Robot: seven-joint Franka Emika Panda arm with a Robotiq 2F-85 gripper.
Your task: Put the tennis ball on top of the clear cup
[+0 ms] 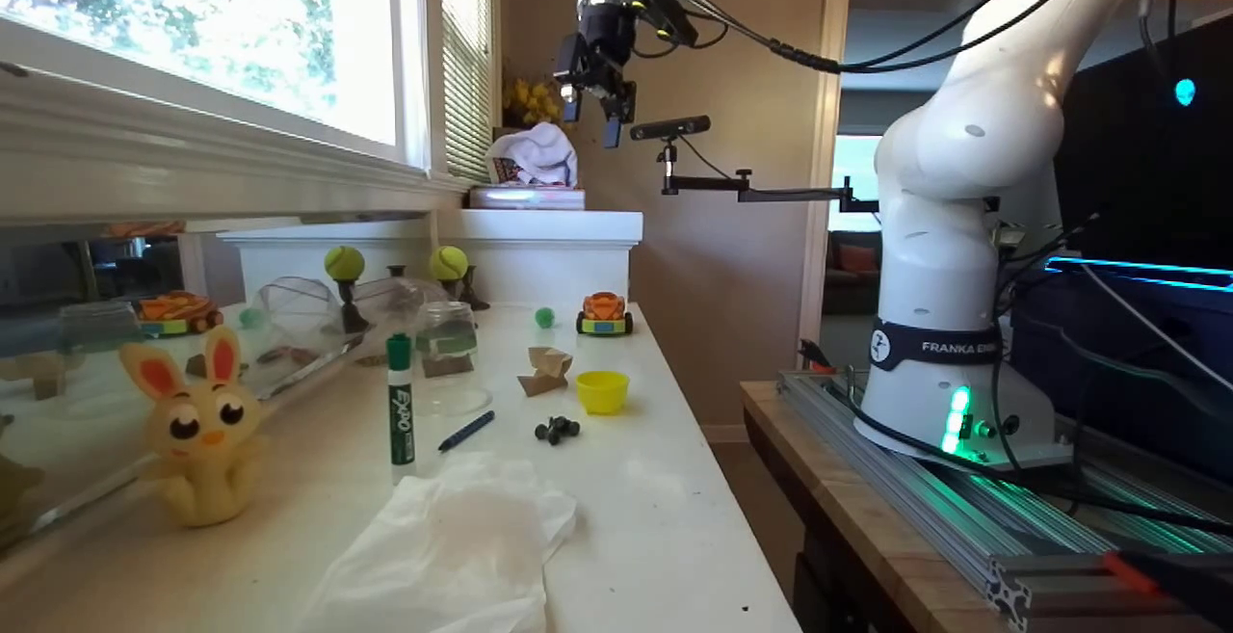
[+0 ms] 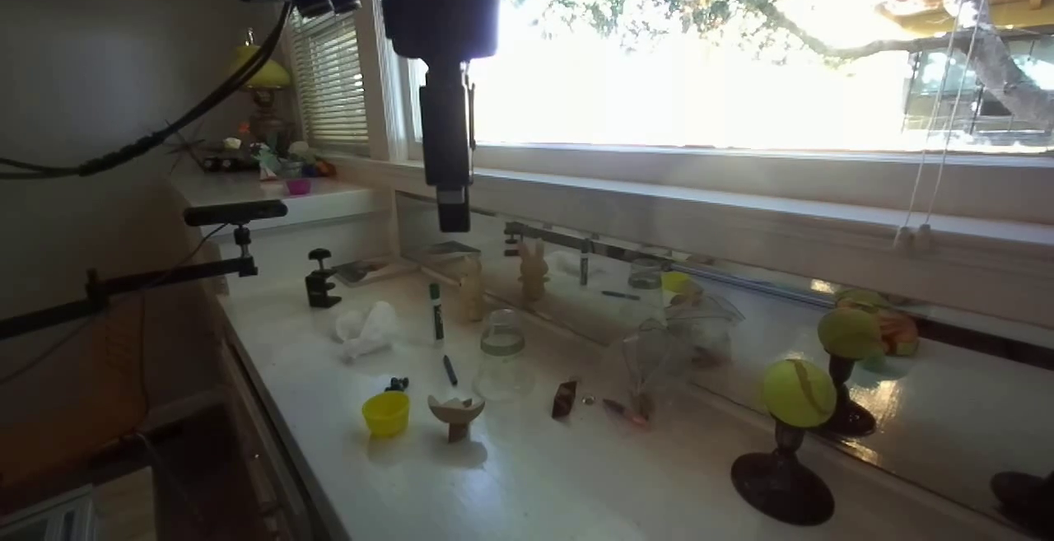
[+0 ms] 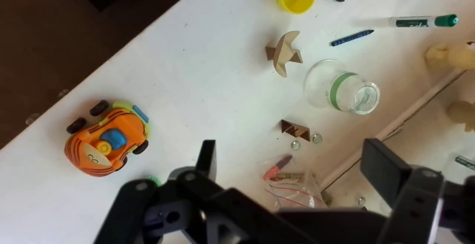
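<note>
Clamp, black and upright, stands leftmost on the glossy white counter as we look along it in an exterior view. Beside it we see a crumpled white sheet, then a round yellow cup, mouth up. Above the counter hangs the black two-fingered claw, its fingers spread wide, as the wrist view also shows us. Near the yellow cup stands a tan piece with a crescent-shaped top. Further right we find the clear see-through cup, green-banded and upside down. At the right, well apart from that cup, the fuzzy yellow-green tennis ball rests on a dark brown, round-based stand.
</note>
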